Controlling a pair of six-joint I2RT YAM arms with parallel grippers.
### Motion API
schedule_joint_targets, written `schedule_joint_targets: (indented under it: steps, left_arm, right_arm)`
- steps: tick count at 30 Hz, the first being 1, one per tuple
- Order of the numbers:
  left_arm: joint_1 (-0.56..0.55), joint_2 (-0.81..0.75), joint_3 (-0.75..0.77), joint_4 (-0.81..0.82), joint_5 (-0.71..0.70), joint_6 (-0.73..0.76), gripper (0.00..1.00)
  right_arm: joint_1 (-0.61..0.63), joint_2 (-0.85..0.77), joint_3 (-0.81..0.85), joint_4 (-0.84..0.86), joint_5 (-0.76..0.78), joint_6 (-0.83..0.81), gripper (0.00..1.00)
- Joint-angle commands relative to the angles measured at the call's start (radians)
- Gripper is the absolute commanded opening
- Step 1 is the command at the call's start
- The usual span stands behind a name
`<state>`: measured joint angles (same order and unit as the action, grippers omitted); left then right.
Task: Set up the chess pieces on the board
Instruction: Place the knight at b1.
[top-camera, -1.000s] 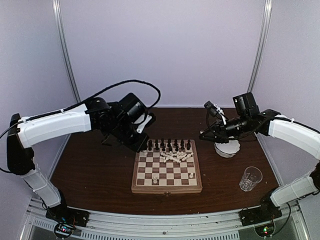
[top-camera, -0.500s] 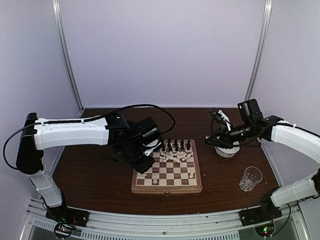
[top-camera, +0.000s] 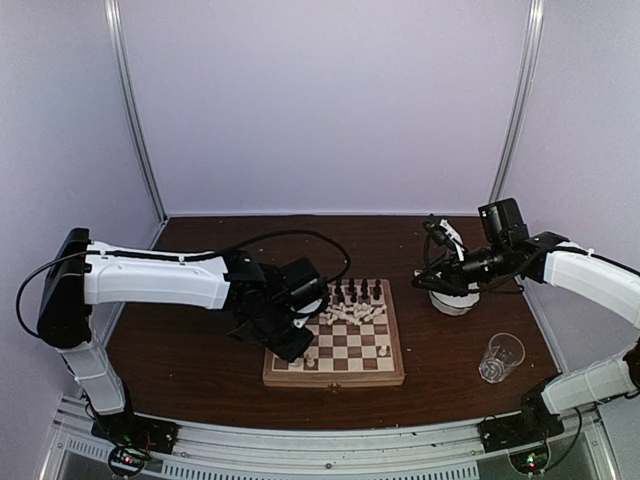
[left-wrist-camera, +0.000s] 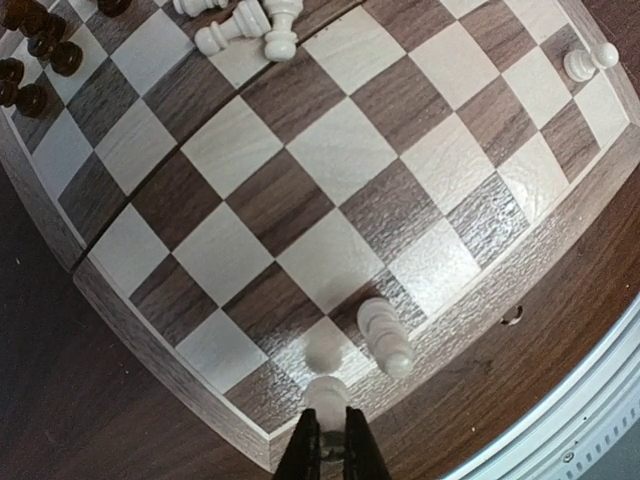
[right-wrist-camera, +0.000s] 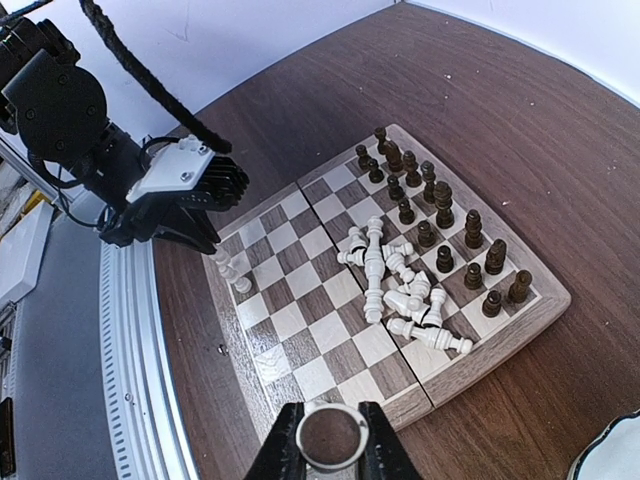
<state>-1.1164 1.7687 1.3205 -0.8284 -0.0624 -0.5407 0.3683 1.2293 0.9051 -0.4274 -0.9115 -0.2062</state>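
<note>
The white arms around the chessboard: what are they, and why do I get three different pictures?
They are two robot arms with two-finger grippers. The wide picture looks down from above; the others come from cameras on each wrist. On the table lie the board, with dark pieces standing at the far side and cream pieces heaped mid-board, a white bowl and a clear cup. The left gripper pinches a cream piece at the board's near corner; the right gripper holds a round pale thing, perhaps a piece.

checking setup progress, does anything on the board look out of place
Yes: a heap of white pieces lies toppled on the board, right beside the upright dark pieces, not standing in rows.
</note>
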Motion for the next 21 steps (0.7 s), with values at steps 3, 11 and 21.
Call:
schedule_joint_targets:
  steps: [3,11,21]
  left_arm:
    - [-0.004,0.009,-0.031,0.078,0.008,-0.039,0.0]
    - [-0.005,0.019,-0.037,0.078,0.001,-0.036,0.0]
    - [-0.004,0.051,-0.032,0.074,-0.002,-0.033,0.0]
  right_arm:
    - [-0.009,-0.019,-0.015,0.029,0.001,-0.004,0.01]
    - [-0.014,-0.017,-0.018,0.034,-0.002,-0.002,0.01]
    - [-0.017,-0.017,-0.021,0.038,-0.003,-0.001,0.01]
